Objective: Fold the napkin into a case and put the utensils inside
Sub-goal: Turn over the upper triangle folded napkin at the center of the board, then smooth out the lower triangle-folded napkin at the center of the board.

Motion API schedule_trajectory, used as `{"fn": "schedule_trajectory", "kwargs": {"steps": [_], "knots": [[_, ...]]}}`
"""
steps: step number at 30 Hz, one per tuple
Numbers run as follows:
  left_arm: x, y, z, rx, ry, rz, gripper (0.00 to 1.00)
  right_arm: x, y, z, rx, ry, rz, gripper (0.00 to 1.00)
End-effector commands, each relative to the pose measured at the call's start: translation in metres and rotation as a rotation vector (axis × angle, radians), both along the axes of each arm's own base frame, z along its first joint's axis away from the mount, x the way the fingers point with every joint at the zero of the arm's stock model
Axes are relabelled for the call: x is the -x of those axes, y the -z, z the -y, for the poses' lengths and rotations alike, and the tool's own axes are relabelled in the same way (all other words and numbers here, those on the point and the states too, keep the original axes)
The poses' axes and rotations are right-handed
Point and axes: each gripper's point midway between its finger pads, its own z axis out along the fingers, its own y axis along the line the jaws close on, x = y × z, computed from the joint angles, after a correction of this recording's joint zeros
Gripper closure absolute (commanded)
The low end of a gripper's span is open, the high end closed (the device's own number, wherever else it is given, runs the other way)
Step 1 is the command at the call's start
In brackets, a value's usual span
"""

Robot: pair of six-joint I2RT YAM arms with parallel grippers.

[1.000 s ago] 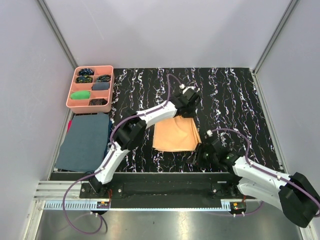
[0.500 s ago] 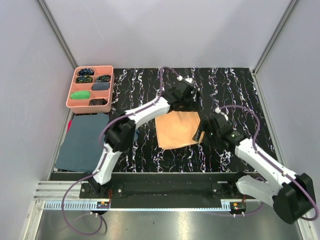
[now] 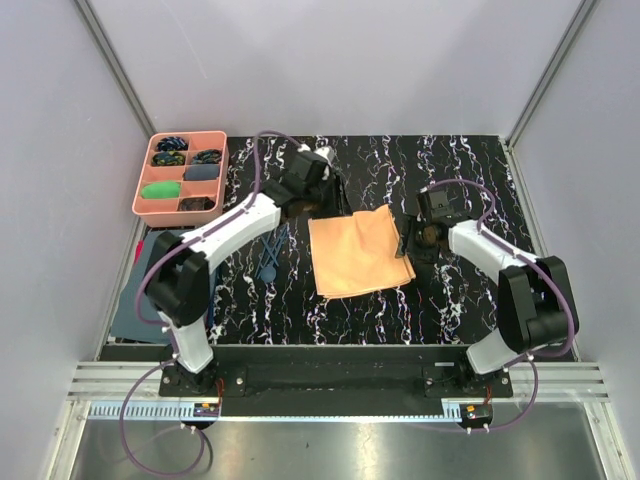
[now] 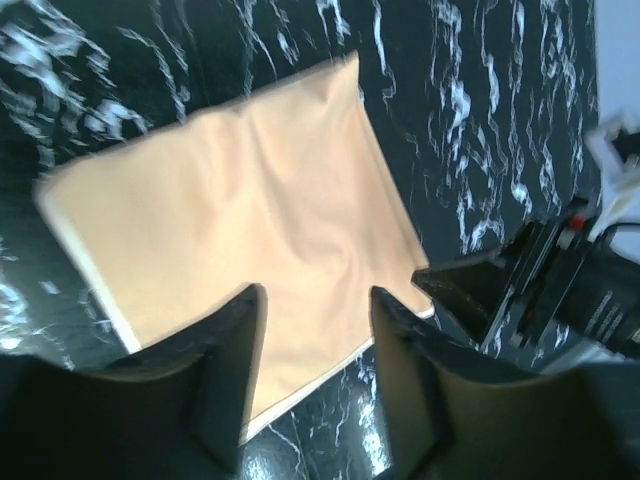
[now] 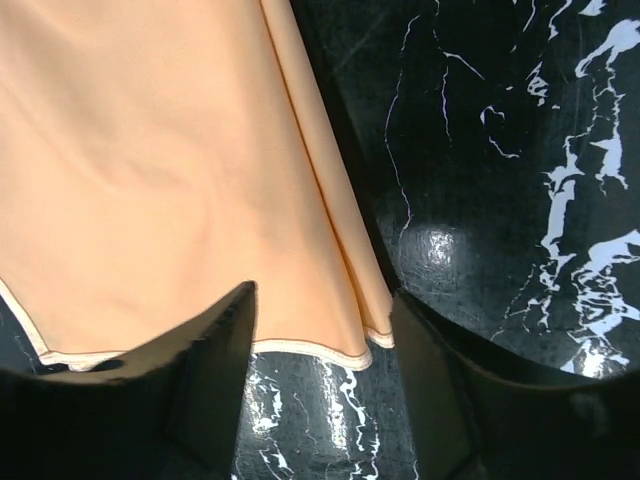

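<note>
Peach-orange satin, the napkin (image 3: 358, 252) lies flat on the black marbled table (image 3: 470, 190), folded to a near-square and turned slightly off the table's edges. From above, the left gripper (image 3: 330, 202) hangs by the napkin's far-left corner and the right gripper (image 3: 408, 243) is at its right edge, so the cloth lies between them. The dark blue utensils (image 3: 268, 256) lie just left of the napkin, long axes roughly near-to-far, and the left arm is the nearer one to them. A pink tray (image 3: 180, 136) and a blue-grey cloth (image 3: 130, 300) sit farther left of the napkin.

In the left wrist view, the left gripper (image 4: 315, 380) is about half open with nothing held. The napkin (image 4: 240, 210) is below and ahead of it, with the right gripper (image 4: 505, 290) at the cloth's corner.

In the right wrist view, the right gripper (image 5: 320, 390) also stands open and empty. The napkin (image 5: 150, 170) fills the upper left, its white-stitched hem crossing the gap between the fingers and layered edges showing on its right side. That hem looks like the natural place to pinch for the next fold.
</note>
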Motion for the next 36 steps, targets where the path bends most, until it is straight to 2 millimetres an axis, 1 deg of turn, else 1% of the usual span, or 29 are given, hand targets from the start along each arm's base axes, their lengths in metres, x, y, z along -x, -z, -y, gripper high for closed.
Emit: {"fn": "schedule_trajectory", "kwargs": {"steps": [1, 2, 4, 7, 8, 10, 11, 13, 14, 15, 16, 18, 19, 21, 22, 23, 24, 25, 26, 27, 28, 29, 30, 31, 32, 33, 34, 35, 36], "knots": [[0.016, 0.026, 0.040, 0.096, 0.127, -0.065, 0.55, -0.023, -0.005, -0.009, -0.112, -0.004, 0.058, 0.41], [0.016, 0.036, 0.044, 0.085, 0.125, -0.078, 0.56, -0.022, -0.002, -0.009, -0.128, 0.000, 0.049, 0.43], [0.010, 0.044, 0.047, 0.083, 0.111, -0.088, 0.58, -0.024, 0.004, -0.009, -0.147, -0.001, 0.031, 0.43], [-0.005, 0.062, 0.048, 0.045, 0.081, -0.095, 0.59, -0.019, 0.017, 0.003, -0.119, 0.020, 0.004, 0.40], [-0.015, 0.070, 0.048, 0.033, 0.066, -0.095, 0.59, -0.019, 0.019, 0.006, -0.117, 0.026, -0.001, 0.40], [-0.024, 0.078, 0.049, 0.024, 0.062, -0.097, 0.60, -0.017, 0.024, 0.008, -0.119, 0.031, -0.015, 0.40], [-0.031, 0.085, 0.048, 0.020, 0.050, -0.103, 0.60, -0.016, 0.027, 0.009, -0.117, 0.031, -0.025, 0.40], [-0.038, 0.091, 0.043, 0.019, 0.025, -0.120, 0.61, -0.013, 0.032, 0.011, -0.117, 0.035, -0.040, 0.40], [-0.043, 0.097, 0.036, 0.012, 0.004, -0.127, 0.61, -0.010, 0.035, 0.011, -0.117, 0.043, -0.054, 0.41], [-0.046, 0.100, 0.032, 0.010, -0.006, -0.133, 0.61, -0.007, 0.037, 0.010, -0.129, 0.055, -0.068, 0.43], [-0.048, 0.103, 0.028, 0.007, -0.014, -0.145, 0.61, 0.002, 0.043, 0.009, -0.140, 0.064, -0.094, 0.52], [-0.053, 0.105, 0.020, 0.019, -0.018, -0.160, 0.61, 0.014, 0.043, -0.006, -0.239, 0.065, -0.128, 0.65], [-0.054, 0.099, 0.018, 0.028, -0.016, -0.153, 0.61, 0.024, 0.047, -0.010, -0.273, 0.066, -0.146, 0.75], [-0.052, 0.094, 0.012, 0.021, -0.010, -0.149, 0.59, 0.032, 0.036, -0.019, -0.346, 0.078, -0.140, 0.76], [-0.051, 0.082, 0.011, 0.033, -0.007, -0.128, 0.59, 0.037, 0.036, -0.020, -0.355, 0.082, -0.137, 0.76], [-0.049, 0.083, 0.007, 0.029, -0.008, -0.134, 0.57, 0.034, 0.026, -0.017, -0.351, 0.099, -0.099, 0.73], [-0.047, 0.080, 0.006, 0.032, -0.006, -0.132, 0.56, 0.031, 0.021, -0.016, -0.344, 0.102, -0.076, 0.64], [-0.047, 0.076, 0.004, 0.037, -0.008, -0.132, 0.55, 0.019, 0.010, -0.014, -0.334, 0.098, -0.033, 0.56], [-0.048, 0.074, 0.000, 0.046, -0.014, -0.138, 0.55, 0.009, 0.008, -0.006, -0.281, 0.102, 0.005, 0.39], [-0.048, 0.075, -0.002, 0.050, -0.020, -0.145, 0.55, 0.000, 0.006, -0.003, -0.258, 0.102, 0.025, 0.32], [-0.051, 0.074, -0.005, 0.053, -0.027, -0.145, 0.55, -0.021, -0.009, -0.002, -0.246, 0.098, 0.075, 0.27], [-0.055, 0.076, -0.011, 0.052, -0.043, -0.148, 0.55, -0.033, -0.001, 0.004, -0.203, 0.098, 0.068, 0.25], [-0.058, 0.076, -0.013, 0.057, -0.049, -0.153, 0.55, -0.044, -0.002, 0.006, -0.186, 0.098, 0.077, 0.22], [-0.061, 0.080, -0.016, 0.064, -0.052, -0.167, 0.55, -0.067, -0.016, 0.005, -0.178, 0.092, 0.123, 0.22], [-0.064, 0.079, -0.016, 0.071, -0.055, -0.167, 0.55, -0.076, -0.004, 0.007, -0.152, 0.080, 0.102, 0.21], [-0.067, 0.079, -0.018, 0.074, -0.062, -0.171, 0.55, -0.085, -0.003, 0.006, -0.145, 0.067, 0.107, 0.21], [-0.071, 0.083, -0.021, 0.074, -0.072, -0.178, 0.56, -0.102, -0.012, 0.005, -0.143, 0.061, 0.142, 0.21], [-0.072, 0.083, -0.021, 0.076, -0.075, -0.179, 0.57, -0.109, 0.000, 0.007, -0.122, 0.056, 0.124, 0.22], [-0.074, 0.085, -0.022, 0.073, -0.079, -0.180, 0.57, -0.124, -0.007, 0.006, -0.123, 0.049, 0.153, 0.22]]}}
